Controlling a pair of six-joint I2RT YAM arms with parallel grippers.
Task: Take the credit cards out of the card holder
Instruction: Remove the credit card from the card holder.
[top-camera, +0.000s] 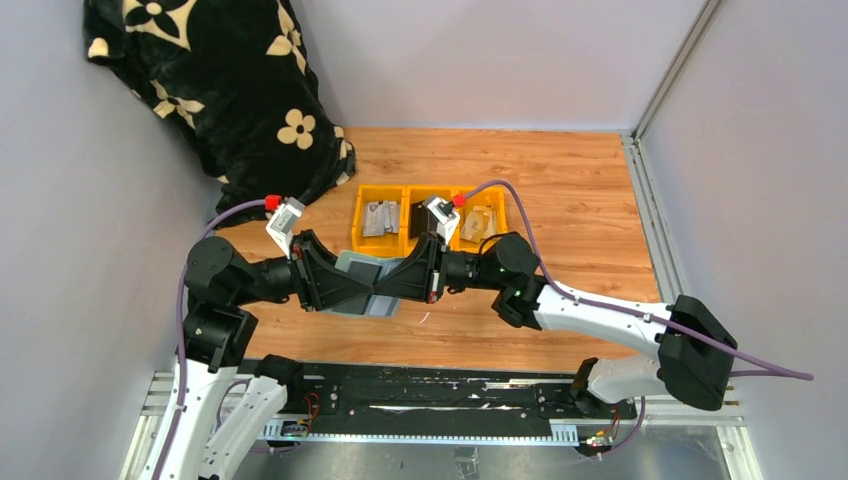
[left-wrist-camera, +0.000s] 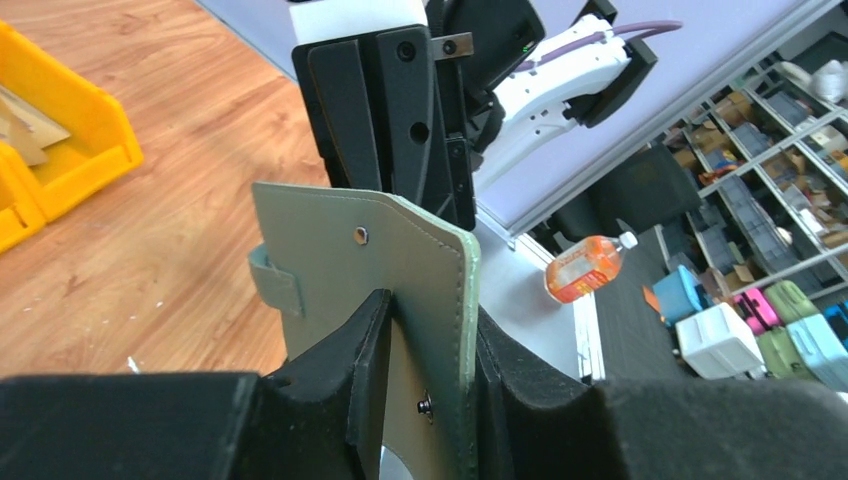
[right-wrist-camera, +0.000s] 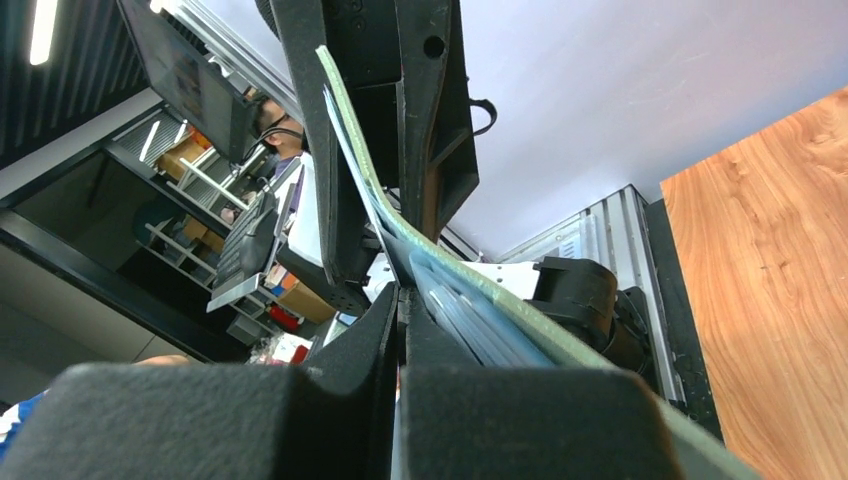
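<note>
One card holder (left-wrist-camera: 400, 260) is held up: left fingers (left-wrist-camera: 335, 385) grasp it, right fingers (right-wrist-camera: 335, 385) are shut on it too.

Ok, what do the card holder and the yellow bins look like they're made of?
The card holder looks like soft matte leather or imitation, unclear which: stitched edge, metal snap. The yellow bins look like rigid plastic: smooth, uniformly coloured walls with a slight sheen.

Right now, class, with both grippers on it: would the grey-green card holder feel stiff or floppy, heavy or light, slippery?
Probably floppy: the card holder curves gently near the right gripper. Likely light: thin flaps, held up by fingertip pinches alone. Its smooth face could slip in the left gripper.
</note>
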